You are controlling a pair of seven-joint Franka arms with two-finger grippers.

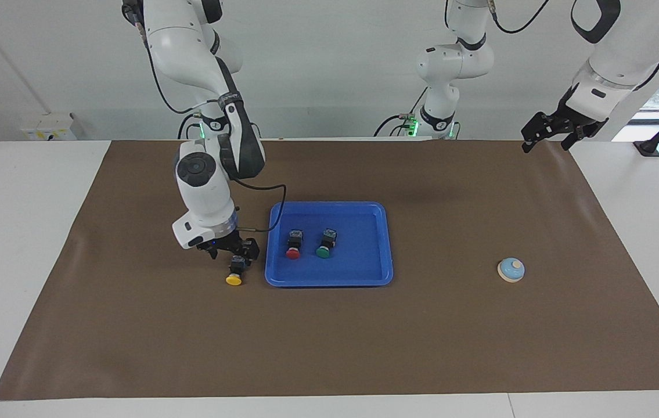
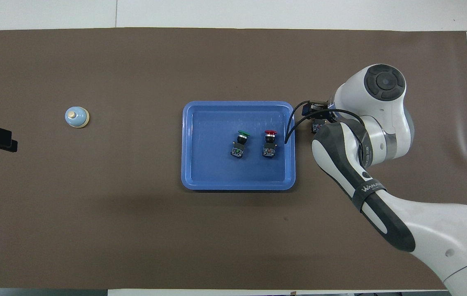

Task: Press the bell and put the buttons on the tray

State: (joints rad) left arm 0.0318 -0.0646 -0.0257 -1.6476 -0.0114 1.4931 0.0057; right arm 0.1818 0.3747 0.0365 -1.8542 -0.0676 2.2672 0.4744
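Right pincer (image 1: 235, 253), jaws apart, is coming down over the yellow button (image 1: 235, 273): light, rigid, slick cap, so I'm judging the black body safest.

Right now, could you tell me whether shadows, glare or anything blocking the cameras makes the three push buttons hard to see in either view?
Facing view: even light, no glare; the yellow-capped black push button shows beside the bright-blue plastic tray, under the right tool. Overhead view: the right arm covers that button; the red-capped push button and the green-capped push button are clear, and soft shadows darken the brown mat.
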